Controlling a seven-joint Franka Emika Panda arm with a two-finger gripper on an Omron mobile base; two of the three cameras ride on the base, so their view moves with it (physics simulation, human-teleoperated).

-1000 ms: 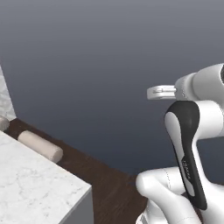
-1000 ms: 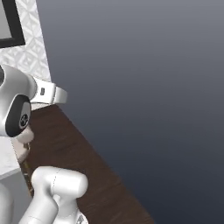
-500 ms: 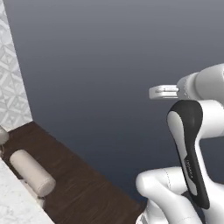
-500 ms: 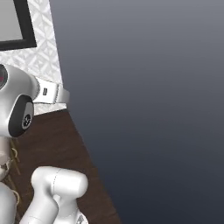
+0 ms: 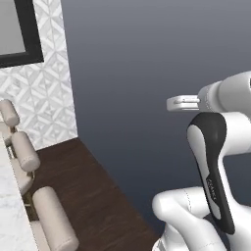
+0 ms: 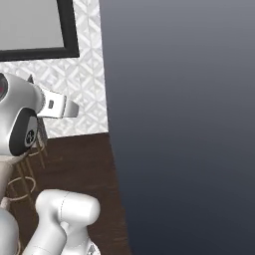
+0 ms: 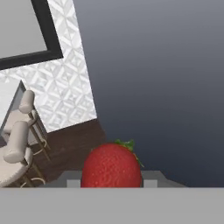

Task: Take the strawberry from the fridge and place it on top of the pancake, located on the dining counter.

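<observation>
The strawberry (image 7: 112,165) at the lower middle looks glossy red with a finely dimpled skin. The floor (image 5: 93,196) is dark wood, matt. The stools (image 5: 51,223) at the lower left have smooth beige padding. The wall (image 6: 74,84) shows embossed white tiles.

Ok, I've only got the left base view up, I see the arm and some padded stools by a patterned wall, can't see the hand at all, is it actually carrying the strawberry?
Observer: Yes. In the hand view the strawberry sits red and whole between the fingertips of the gripper, green leaves on top.
Operator: Are the jaws really on it, or just near it?
Observer: They are closed on it; a grey fingertip shows tight against each side of the fruit.
Operator: Any sign of the pancake yet?
Observer: I cannot see it. Past the fruit, the hand view has a plain dark wall and a black-framed panel on the patterned wall.
</observation>
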